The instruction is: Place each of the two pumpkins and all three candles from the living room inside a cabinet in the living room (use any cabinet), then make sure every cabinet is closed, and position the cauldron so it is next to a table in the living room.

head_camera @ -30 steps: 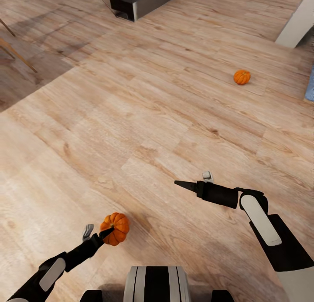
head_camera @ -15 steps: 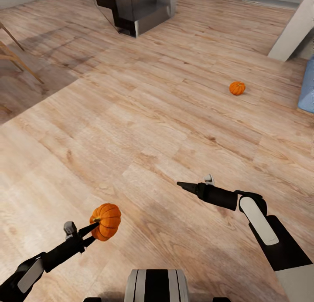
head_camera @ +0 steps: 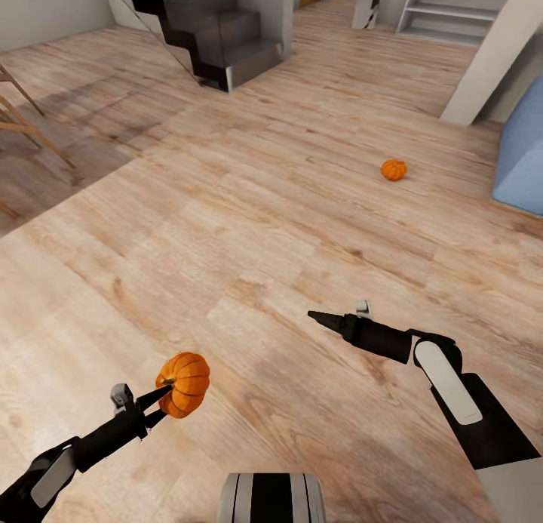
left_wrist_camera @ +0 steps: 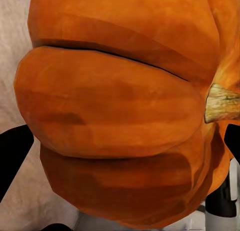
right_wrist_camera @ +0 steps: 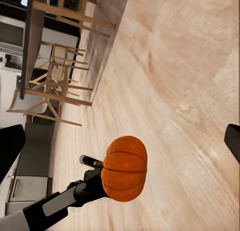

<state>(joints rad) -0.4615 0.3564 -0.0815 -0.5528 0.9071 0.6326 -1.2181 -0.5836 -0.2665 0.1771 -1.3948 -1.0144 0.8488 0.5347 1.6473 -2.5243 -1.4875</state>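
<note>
Nearest the robot's trunk, at about seven o'clock in the head view, the left claw pinches one orange pumpkin, held clear above the wooden floor; the left wrist view shows its ribs and stem close up. At about four o'clock the right claw hovers with nothing in it, its black fingertips spread to the edges of the right wrist view. Farther off, toward one o'clock, a second pumpkin sits on the floor near a blue seat. Two pumpkins in all. Dark stairs rise at twelve o'clock.
</note>
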